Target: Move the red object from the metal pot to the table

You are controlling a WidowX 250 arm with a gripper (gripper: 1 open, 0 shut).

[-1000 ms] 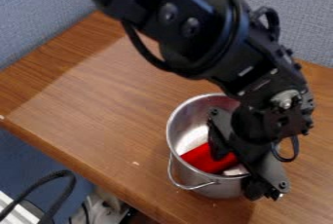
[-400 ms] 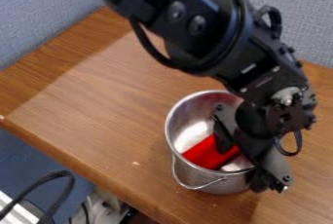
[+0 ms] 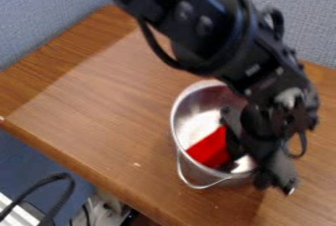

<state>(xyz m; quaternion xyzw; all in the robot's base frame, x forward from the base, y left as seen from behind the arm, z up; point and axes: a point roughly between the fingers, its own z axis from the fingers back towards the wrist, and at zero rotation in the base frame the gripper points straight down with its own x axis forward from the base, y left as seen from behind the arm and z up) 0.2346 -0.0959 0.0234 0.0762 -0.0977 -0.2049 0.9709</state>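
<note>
The black arm (image 3: pixel 197 24) leans down from the upper left, and its claw (image 3: pixel 245 143) is sunk inside the pot (image 3: pixel 197 122), right against the red object (image 3: pixel 207 151). The picture is blurred there, so I cannot tell whether the claw is clenched on the red object or released. The red object lies in the pot, which stands near the counter (image 3: pixel 92 83) edge.

A single camera is looking down at an angle from above and off one corner of the desk (image 3: pixel 92 83), fairly near. It is facing across the wood toward a blue wall behind. The black arm (image 3: pixel 197 24) is filling the upper right, with the metal pot (image 3: pixel 197 137) sitting low and right of centre.
</note>
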